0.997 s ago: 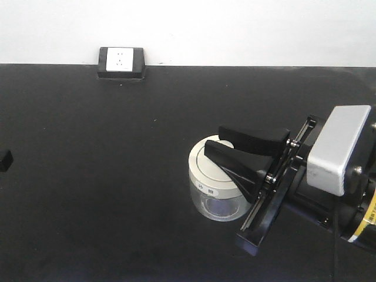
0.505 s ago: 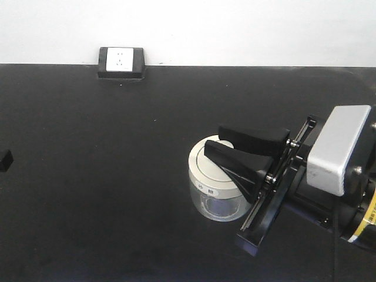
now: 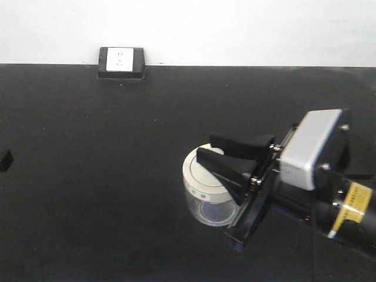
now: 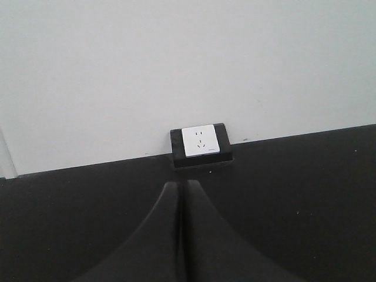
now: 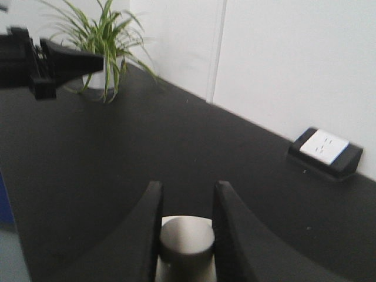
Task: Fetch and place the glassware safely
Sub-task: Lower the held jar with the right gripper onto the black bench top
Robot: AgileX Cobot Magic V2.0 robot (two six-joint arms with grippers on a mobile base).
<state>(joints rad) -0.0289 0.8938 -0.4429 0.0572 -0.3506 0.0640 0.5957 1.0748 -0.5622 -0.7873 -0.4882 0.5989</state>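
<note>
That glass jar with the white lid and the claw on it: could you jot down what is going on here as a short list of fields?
Jar: small clear glass jar with cream-white lid, on the black table
Right gripper: fingers either side of the lid knob, closed on it
Left gripper: shut, holding nothing
Wall socket: at the table's far edge
Plant: potted, seen only in the right wrist view
Jar lifted or resting: cannot tell

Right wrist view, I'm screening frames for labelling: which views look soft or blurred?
Right wrist view: soft overall, the lid knob between the right hand fingers smeared. Front view: jar and arm slightly blurred. Left wrist view: socket sharp.
</note>
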